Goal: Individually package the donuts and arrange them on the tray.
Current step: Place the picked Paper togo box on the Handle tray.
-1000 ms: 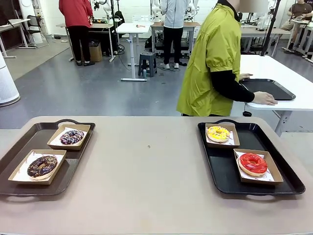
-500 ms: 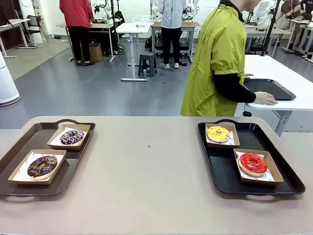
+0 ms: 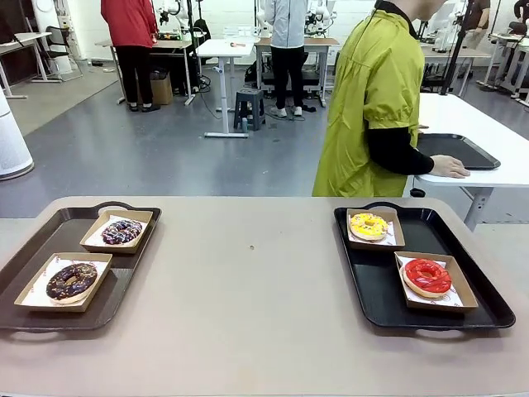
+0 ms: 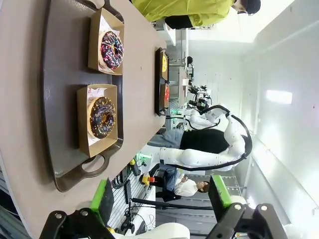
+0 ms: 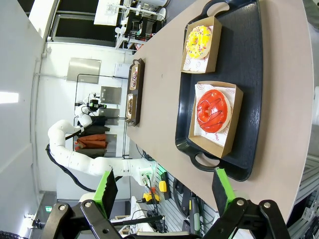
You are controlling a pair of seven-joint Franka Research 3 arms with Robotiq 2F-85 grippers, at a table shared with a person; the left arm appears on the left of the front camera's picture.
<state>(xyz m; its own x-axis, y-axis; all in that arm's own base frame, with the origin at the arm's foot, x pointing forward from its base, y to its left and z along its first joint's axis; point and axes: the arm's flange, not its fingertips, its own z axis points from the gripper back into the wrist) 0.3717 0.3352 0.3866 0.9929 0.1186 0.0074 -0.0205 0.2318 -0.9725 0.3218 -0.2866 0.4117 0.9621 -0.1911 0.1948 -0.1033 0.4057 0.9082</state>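
We see four donuts lying flat, holes facing up, each in its own shallow cardboard box lined with printed white paper; being rings, they have no long axis. The drizzled donut (image 3: pixel 121 231) and, nearer us, the chocolate donut (image 3: pixel 71 280) sit on the brown tray (image 3: pixel 33 240) at the table's left. The yellow donut (image 3: pixel 369 225) and, nearer us, the red donut (image 3: pixel 427 275) sit on the black tray (image 3: pixel 376 285) at the right. The red print on the paper liners is too small for us to read. Our left gripper (image 4: pixel 162 199) and right gripper (image 5: pixel 164 188) both hang above the table with jaws spread wide, holding nothing. A person in a green top (image 3: pixel 376 99) stands beyond the table.
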